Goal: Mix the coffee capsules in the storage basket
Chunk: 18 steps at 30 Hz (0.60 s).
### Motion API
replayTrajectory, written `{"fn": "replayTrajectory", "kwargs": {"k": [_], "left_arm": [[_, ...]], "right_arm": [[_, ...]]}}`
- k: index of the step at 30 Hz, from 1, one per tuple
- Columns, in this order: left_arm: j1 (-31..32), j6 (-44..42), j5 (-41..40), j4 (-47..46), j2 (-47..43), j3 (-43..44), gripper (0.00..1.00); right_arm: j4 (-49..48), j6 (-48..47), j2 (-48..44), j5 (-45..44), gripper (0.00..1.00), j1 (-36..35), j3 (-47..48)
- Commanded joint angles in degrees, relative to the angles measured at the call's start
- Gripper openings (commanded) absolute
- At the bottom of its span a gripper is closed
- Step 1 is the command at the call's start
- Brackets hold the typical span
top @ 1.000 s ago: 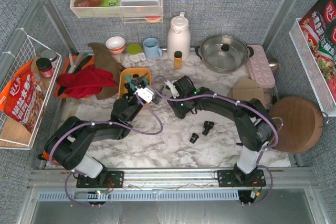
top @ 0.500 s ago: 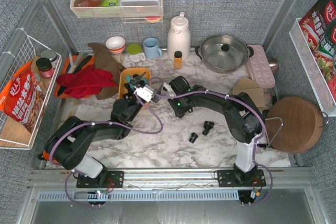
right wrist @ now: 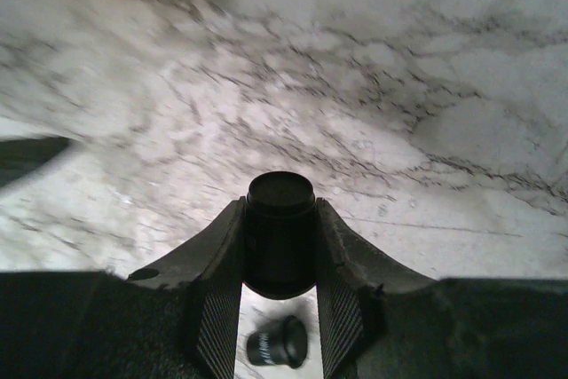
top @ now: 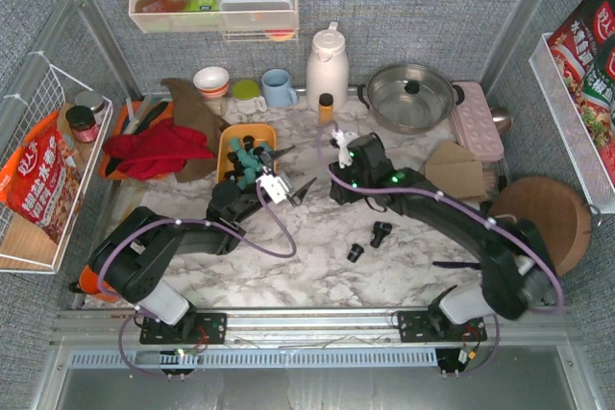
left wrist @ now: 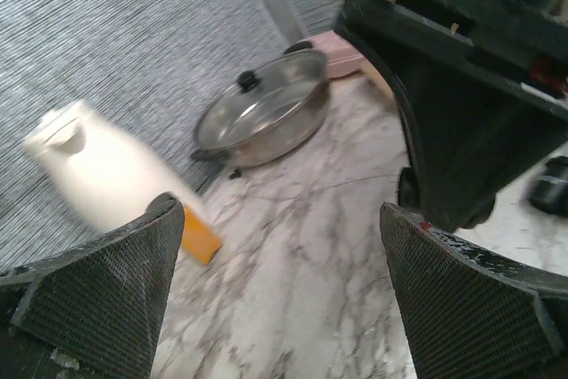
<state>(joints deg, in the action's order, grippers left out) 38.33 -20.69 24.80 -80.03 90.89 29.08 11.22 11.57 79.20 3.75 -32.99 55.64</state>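
Your right hand (top: pixel 340 146) is pinched narrow on one black coffee capsule (right wrist: pixel 280 194). The wrist view shows it wedged between the two fingers, with its round end face toward the camera and its long axis apparently running along the fingers. The storage basket (top: pixel 227 149) lies to that hand's left at about the same depth on the marble counter (top: pixel 317 276), near but not touching, with teal capsules (top: pixel 248 156) and black capsules (top: pixel 252 138) heaped inside. The drop therefore turns on a sideways carry to the left. Your left hand (top: pixel 291 172) stands wide, holding nothing, just beside the basket's right edge and so almost on that line. Its far finger looks like the thing to clear, so you likely need to come in over it or from the far side. Two loose black capsules (top: pixel 381 232) lie on the counter beside the right forearm, toward its base and well apart from the basket. The right arm is much nearer to them.
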Motion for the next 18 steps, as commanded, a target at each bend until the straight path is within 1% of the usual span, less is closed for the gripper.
{"fn": "replayTrajectory", "kwargs": {"k": [1,6,10,13,18], "left_arm": [[1.3,0.8,11.0,-1.5,0.8,0.9,0.99],[3.6,-0.8,15.2,0.6,1.2,1.3,0.99],[5.2,-2.2,17.5,3.3,1.3,1.7,0.99],[6.1,-2.5,17.1,4.0,1.3,1.8,0.99],[6.5,-2.8,14.0,3.5,0.9,1.6,0.99]], "right_arm": [[-14.8,10.0,-8.5,3.7,0.16,0.1,-7.2],[-23.2,16.1,-14.0,7.7,0.15,0.1,-12.2],[-23.9,16.6,-16.0,8.2,0.15,0.1,-13.0],[-24.2,17.2,-16.4,9.9,0.15,0.1,-13.1],[-26.9,19.1,-15.8,13.6,0.15,0.0,-14.6]]}}
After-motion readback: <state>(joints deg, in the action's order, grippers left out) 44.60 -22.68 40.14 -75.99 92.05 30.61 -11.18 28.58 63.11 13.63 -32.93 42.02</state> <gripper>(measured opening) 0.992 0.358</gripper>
